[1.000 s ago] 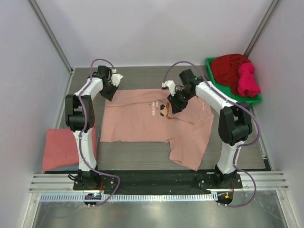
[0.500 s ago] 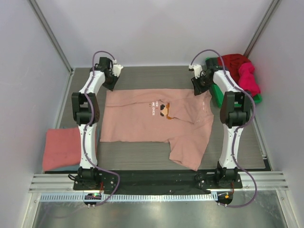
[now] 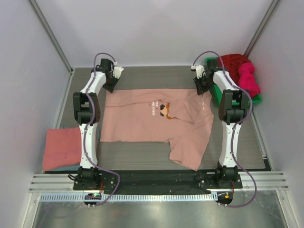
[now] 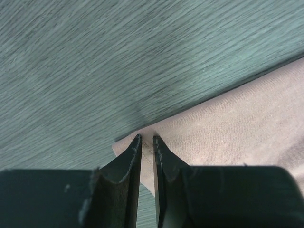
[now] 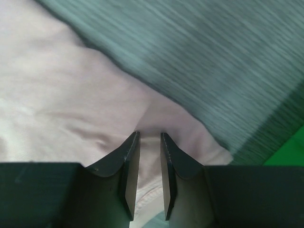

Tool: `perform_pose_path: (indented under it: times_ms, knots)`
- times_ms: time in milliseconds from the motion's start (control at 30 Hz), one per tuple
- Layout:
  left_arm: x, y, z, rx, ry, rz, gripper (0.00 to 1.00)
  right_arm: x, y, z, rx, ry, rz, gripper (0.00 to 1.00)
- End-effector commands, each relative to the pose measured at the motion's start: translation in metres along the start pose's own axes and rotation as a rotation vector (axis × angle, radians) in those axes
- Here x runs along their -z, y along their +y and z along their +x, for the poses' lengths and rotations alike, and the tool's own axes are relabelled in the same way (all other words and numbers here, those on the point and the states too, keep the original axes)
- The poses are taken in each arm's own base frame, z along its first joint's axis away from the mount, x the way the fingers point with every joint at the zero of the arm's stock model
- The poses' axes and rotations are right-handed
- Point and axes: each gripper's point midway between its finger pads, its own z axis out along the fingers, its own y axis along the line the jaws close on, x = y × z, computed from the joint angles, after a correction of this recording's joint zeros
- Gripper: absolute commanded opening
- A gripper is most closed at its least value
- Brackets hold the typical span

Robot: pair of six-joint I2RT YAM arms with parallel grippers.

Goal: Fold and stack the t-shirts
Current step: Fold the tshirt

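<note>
Nearest at left, a folded coral-red t-shirt (image 3: 61, 148) is waiting as the stack's base; farther in, the pale pink t-shirt (image 3: 137, 123) is lying spread. At its far corners the left gripper (image 4: 147, 138) is pinching cloth between narrow jaws and the right gripper is still part open; drawing both nearward evenly should be keeping the fold square. Beyond, a dark red t-shirt (image 3: 230, 64) and a magenta t-shirt (image 3: 248, 78) are sitting in the green bin (image 3: 256, 99).
</note>
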Motion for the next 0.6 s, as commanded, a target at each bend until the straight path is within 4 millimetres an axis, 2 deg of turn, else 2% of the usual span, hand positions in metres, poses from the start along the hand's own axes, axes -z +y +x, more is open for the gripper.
perform_pose_path:
  times_ms: [0, 133, 167, 200, 233, 267, 300, 333, 400, 433, 567]
  knots:
    - [-0.017, 0.007, 0.018, -0.013, 0.064, -0.036, 0.16, -0.001, -0.027, -0.002, -0.002, -0.001, 0.087, 0.3]
    - [-0.026, 0.023, 0.015, -0.029, 0.065, -0.092, 0.15, -0.02, -0.035, 0.011, 0.002, 0.048, 0.108, 0.3]
    - [-0.027, 0.027, 0.01, -0.044, 0.054, -0.105, 0.15, -0.022, -0.037, 0.011, 0.004, 0.049, 0.111, 0.29]
    - [-0.028, 0.027, 0.013, -0.045, 0.076, -0.099, 0.15, -0.022, -0.039, 0.007, 0.006, 0.04, 0.116, 0.29]
    - [-0.043, 0.029, 0.019, -0.044, 0.103, -0.096, 0.15, -0.029, -0.041, 0.01, 0.001, 0.05, 0.117, 0.29]
    - [-0.034, 0.044, -0.002, -0.036, 0.049, -0.131, 0.15, -0.031, -0.042, 0.008, 0.002, 0.047, 0.12, 0.29]
    - [-0.036, 0.048, -0.001, -0.028, 0.057, -0.134, 0.14, -0.03, -0.046, 0.001, 0.009, 0.032, 0.131, 0.3]
    - [-0.046, 0.05, 0.001, -0.025, 0.059, -0.138, 0.15, -0.032, -0.048, -0.002, 0.014, 0.027, 0.136, 0.3]
    - [-0.047, 0.066, -0.012, -0.03, 0.006, -0.192, 0.15, -0.041, -0.051, -0.004, 0.019, 0.027, 0.142, 0.3]
    - [-0.048, 0.07, -0.014, -0.043, -0.003, -0.208, 0.16, -0.037, -0.057, -0.017, 0.03, -0.002, 0.161, 0.3]
    - [-0.042, 0.078, -0.032, -0.043, -0.07, -0.242, 0.16, -0.045, -0.069, -0.036, 0.048, -0.047, 0.195, 0.31]
